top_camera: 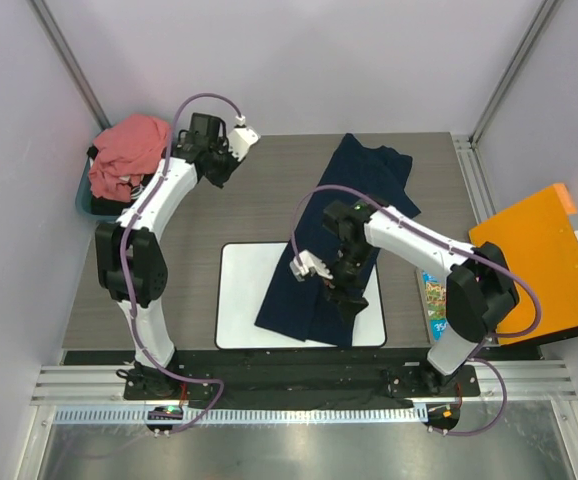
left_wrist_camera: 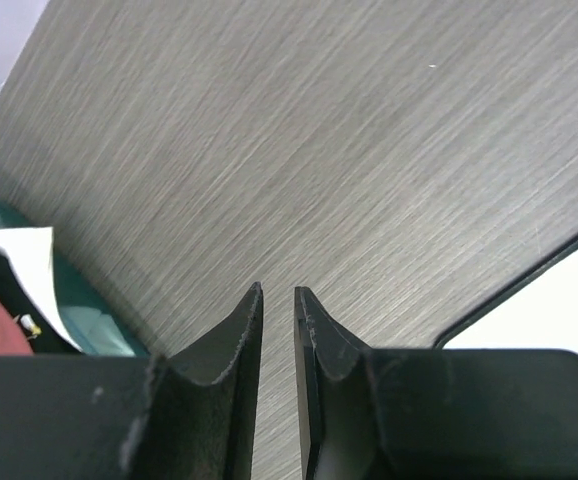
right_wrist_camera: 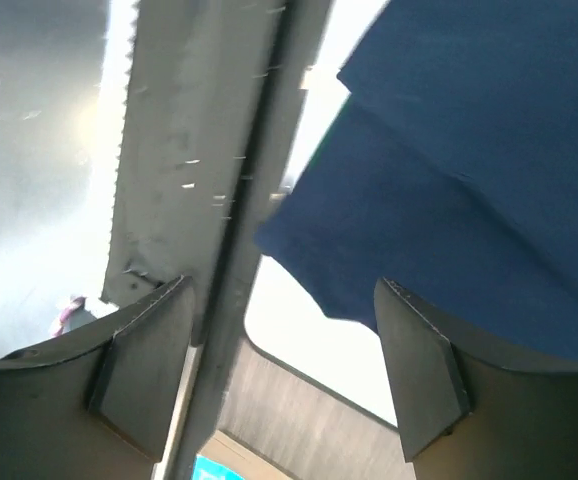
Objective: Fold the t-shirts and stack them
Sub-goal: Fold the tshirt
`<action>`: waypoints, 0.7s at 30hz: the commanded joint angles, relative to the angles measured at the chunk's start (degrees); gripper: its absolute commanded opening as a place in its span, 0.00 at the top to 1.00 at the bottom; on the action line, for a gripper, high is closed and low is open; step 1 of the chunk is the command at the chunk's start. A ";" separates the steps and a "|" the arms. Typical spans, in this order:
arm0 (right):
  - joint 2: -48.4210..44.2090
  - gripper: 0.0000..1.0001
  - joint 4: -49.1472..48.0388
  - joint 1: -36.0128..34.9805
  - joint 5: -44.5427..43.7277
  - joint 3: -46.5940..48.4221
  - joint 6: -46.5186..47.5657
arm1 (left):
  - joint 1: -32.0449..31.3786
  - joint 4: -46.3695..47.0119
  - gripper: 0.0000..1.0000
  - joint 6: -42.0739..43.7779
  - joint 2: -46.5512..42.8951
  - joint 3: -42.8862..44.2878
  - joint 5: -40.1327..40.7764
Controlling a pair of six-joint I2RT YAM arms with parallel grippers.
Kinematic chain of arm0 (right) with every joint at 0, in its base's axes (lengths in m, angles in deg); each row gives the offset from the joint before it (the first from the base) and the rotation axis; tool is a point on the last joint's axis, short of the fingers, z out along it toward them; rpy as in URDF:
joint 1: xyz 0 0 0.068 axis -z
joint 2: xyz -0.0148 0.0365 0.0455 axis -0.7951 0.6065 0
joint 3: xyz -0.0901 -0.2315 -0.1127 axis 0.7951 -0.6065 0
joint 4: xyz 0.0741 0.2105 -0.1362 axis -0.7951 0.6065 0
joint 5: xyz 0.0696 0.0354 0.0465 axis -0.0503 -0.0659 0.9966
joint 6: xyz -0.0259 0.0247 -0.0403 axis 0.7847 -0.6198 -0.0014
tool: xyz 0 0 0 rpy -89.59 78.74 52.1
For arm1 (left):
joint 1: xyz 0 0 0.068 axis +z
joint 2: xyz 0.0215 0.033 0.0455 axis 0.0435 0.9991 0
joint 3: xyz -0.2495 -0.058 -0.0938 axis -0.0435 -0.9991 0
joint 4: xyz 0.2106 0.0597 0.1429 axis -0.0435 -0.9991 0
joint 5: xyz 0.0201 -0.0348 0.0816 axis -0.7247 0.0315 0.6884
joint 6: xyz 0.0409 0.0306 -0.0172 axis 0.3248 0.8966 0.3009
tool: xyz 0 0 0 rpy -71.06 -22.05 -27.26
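The navy shirt (top_camera: 354, 205) lies stretched out at a slant, its near end on the white mat (top_camera: 239, 300) and its far end on the grey table (top_camera: 269, 190). The right claw (right_wrist_camera: 284, 290) hovers over its near end, spread wide and empty. The pink shirt (top_camera: 124, 150) is bunched in a teal bin (top_camera: 84, 200) at the far left corner. Beside it, the left claw (left_wrist_camera: 277, 292) is pressed almost together over bare table, gripping nothing.

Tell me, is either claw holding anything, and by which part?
Nothing is held. The left gripper is nearly closed on air above the table. The right gripper is open above the navy shirt, gripping nothing.
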 commanded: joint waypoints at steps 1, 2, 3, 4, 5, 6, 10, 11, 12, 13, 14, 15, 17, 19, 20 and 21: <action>-2.10 0.22 -5.61 7.07 -1.00 7.62 -5.19 | -0.79 -1.43 0.80 1.87 1.40 2.03 -0.73; -1.58 0.22 -10.80 8.49 -2.31 9.20 -9.56 | -0.79 -1.43 0.80 1.95 1.49 2.13 -0.73; -1.22 0.24 -17.03 9.81 -6.76 9.39 -20.05 | -0.87 -1.43 0.80 2.13 1.66 2.13 -0.73; -0.26 0.29 -27.62 11.13 -10.20 10.00 -24.33 | -0.88 -1.43 0.80 2.30 1.67 2.13 -0.73; 2.01 0.33 -32.78 12.62 -14.24 10.18 -27.59 | -0.79 -1.34 0.80 2.39 1.75 2.13 -0.56; 3.86 0.38 -37.79 13.50 -18.20 10.44 -34.06 | -0.79 -1.34 0.80 2.48 1.84 2.04 -0.38; 15.98 0.69 -50.30 17.46 -31.58 20.68 -42.36 | -0.79 -0.37 0.80 2.48 1.93 0.55 -0.11; 18.88 0.75 -51.10 18.95 -32.46 22.90 -43.35 | -0.87 -0.11 0.80 2.48 1.93 0.28 0.06; 23.61 0.83 -51.63 19.31 -33.52 25.19 -43.97 | -0.88 0.24 0.80 2.57 2.02 -0.42 0.15; 26.18 0.95 -52.33 19.66 -34.66 27.38 -44.32 | -0.79 0.42 0.81 2.74 1.93 -0.77 0.67; 28.12 0.98 -52.77 19.84 -37.28 31.15 -44.24 | -0.79 0.85 0.81 3.70 2.02 -1.04 0.94; 31.62 0.99 -53.13 20.10 -38.53 33.01 -44.50 | -0.79 1.21 0.81 4.15 1.93 -1.82 1.37; 34.19 0.99 -54.00 20.37 -41.68 37.76 -45.55 | -0.79 2.61 0.81 5.29 1.84 -2.70 2.78; 37.69 0.99 -54.36 20.63 -42.58 41.88 -46.34 | -0.70 3.23 0.81 6.17 1.84 -3.76 3.31; 38.93 0.99 -54.36 20.55 -43.19 43.04 -46.26 | -0.79 3.67 0.81 6.52 2.02 -4.11 3.57; 39.90 0.99 -54.53 20.54 -45.37 44.18 -46.34 | -0.70 3.76 0.81 7.13 2.28 -4.20 3.75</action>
